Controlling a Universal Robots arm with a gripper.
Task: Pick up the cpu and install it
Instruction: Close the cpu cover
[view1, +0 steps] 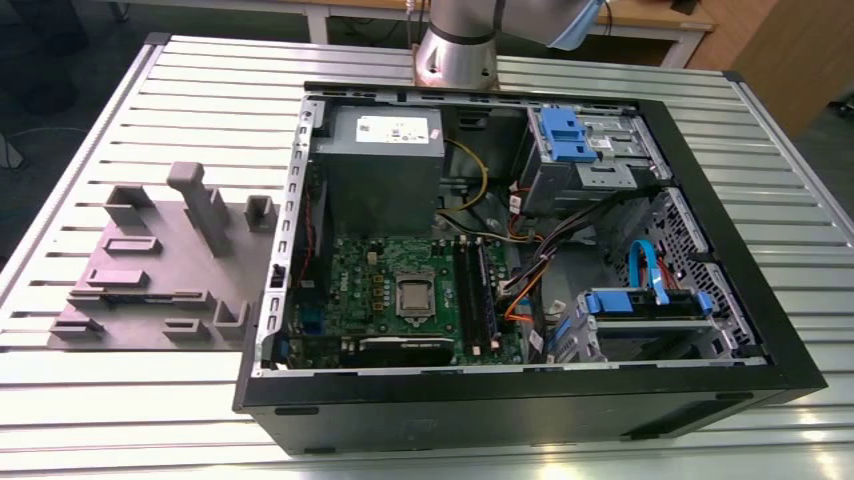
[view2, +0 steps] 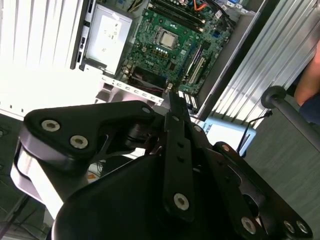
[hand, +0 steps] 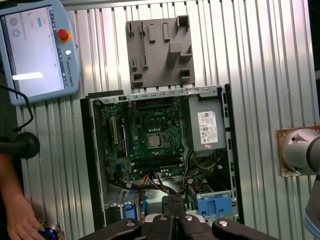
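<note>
Cpu (view1: 414, 297) lies flat inside dark socket frame (view1: 396, 298) at the middle of green board (view1: 358, 270), silvery top up; board sits in open black case (view1: 534, 405), which lies on its side on slatted metal counter (view1: 120, 400). Grey power box (view1: 380, 165) is just beside the board, on the side toward arm base (view1: 461, 45); blue drive brackets (view1: 567, 135) are at the exterior view's right of the case, with orange and blue cables between them and the board. Grey parts fixture (view1: 147, 270) rests on the counter just beside the case, on the exterior view's left.

Jaws are clenched, tips touching, in both wrist views; they hang high above the case, well apart from the cpu. In the first wrist view the tips overlap the drive-bay end of the case.

Teach pendant (hand: 37, 50) with pale screen and red button lies on the counter near the case; a person's hand (hand: 20, 222) rests by a small blue knob (hand: 49, 233) at the counter edge.
</note>
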